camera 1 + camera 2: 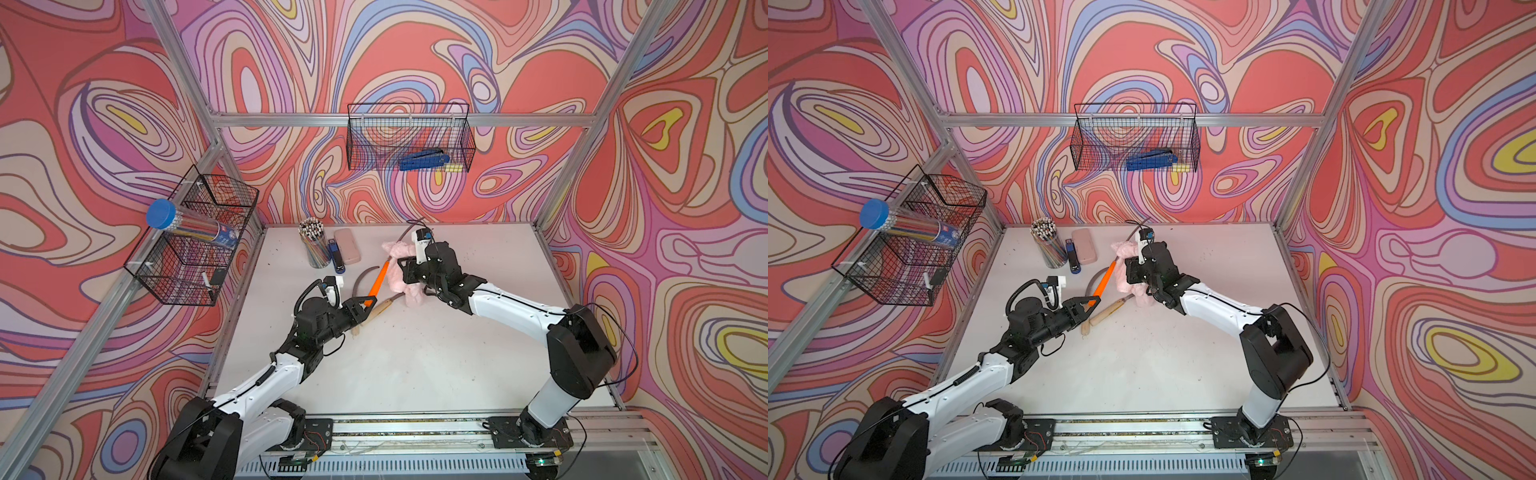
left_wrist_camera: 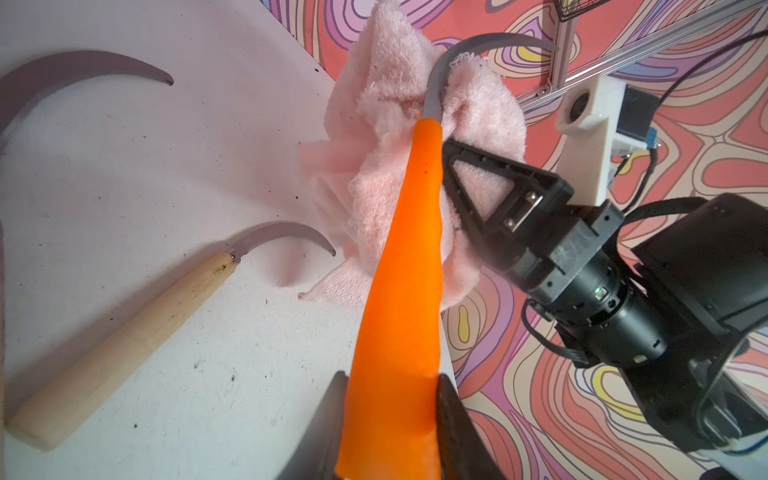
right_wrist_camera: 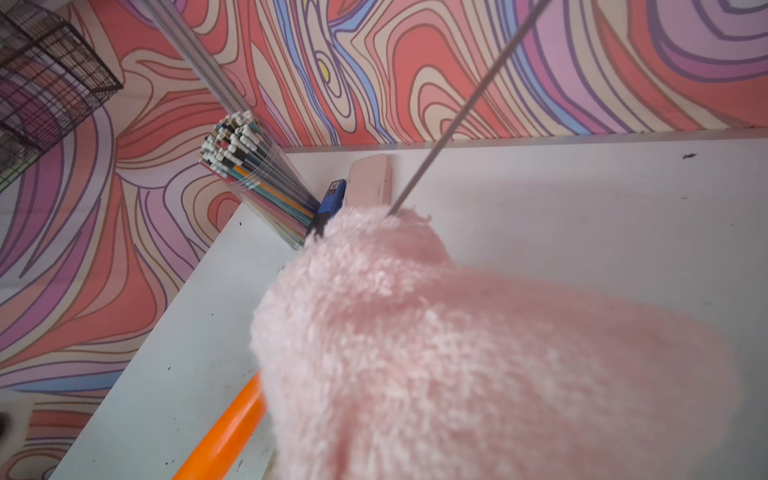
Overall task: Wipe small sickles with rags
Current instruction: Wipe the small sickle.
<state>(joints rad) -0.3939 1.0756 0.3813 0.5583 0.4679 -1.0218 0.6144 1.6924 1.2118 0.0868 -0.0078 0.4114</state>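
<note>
Blade of the orange-handled sickle (image 2: pixel 399 270) vanishes into the pink rag (image 2: pixel 386 124)
Jaws of the left gripper (image 2: pixel 392 399) pinch the handle; those of the right gripper (image 1: pixel 404 266), clamped on the rag, are half buried (much of the blade pokes out). A wooden-handled sickle (image 2: pixel 137 332) lies on the tabletop (image 2: pixel 166 166).

The left gripper (image 2: pixel 390 415) clamps the end of an orange-handled sickle (image 2: pixel 403 257). Ahead of the gripper, its blade curves through a pink fluffy rag (image 2: pixel 386 104) pinched by the right gripper (image 2: pixel 469 174). Beside the gripper, a wooden-handled sickle (image 2: pixel 137 328) and a second grey blade (image 2: pixel 62 79) lie on the white bench (image 2: pixel 208 145).
</note>
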